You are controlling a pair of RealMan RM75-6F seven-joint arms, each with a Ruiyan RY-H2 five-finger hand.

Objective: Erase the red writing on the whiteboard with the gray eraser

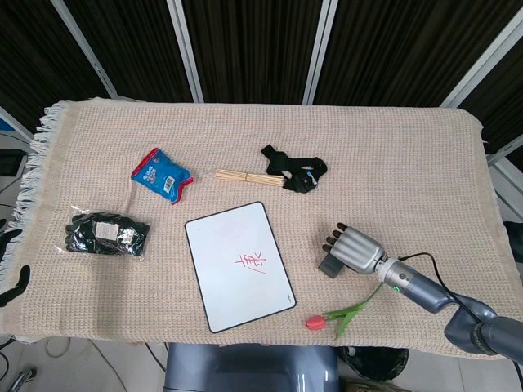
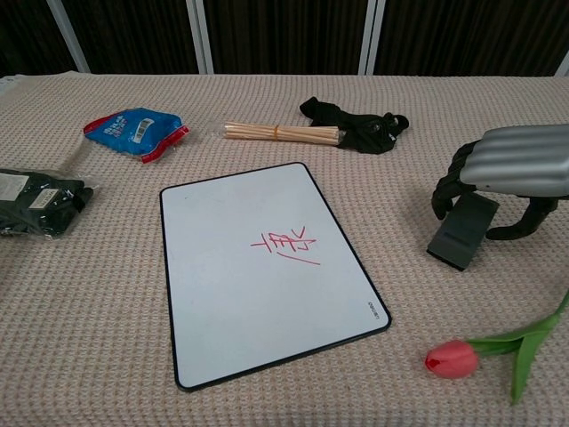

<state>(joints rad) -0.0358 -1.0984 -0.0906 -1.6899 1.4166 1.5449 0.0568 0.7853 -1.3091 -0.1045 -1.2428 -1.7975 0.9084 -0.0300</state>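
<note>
The whiteboard (image 1: 237, 265) (image 2: 258, 267) lies flat at the table's front centre, with red writing (image 1: 252, 263) (image 2: 286, 245) near its middle. To its right the gray eraser (image 1: 331, 263) (image 2: 462, 231) lies on the cloth. My right hand (image 1: 357, 249) (image 2: 514, 165) hovers over the eraser's far right end. Its fingers (image 2: 449, 189) curve down beside that end and the thumb stands apart behind, gripping nothing. Two dark tips of my left hand (image 1: 13, 282) show apart from each other at the left edge, off the table, with nothing in them.
A red tulip (image 1: 339, 314) (image 2: 484, 351) lies in front of the eraser. Behind the board are a bundle of wooden sticks (image 1: 245, 175), a black glove (image 1: 296, 171) and a blue snack bag (image 1: 161, 174). A bag of black items (image 1: 106, 234) sits at the left.
</note>
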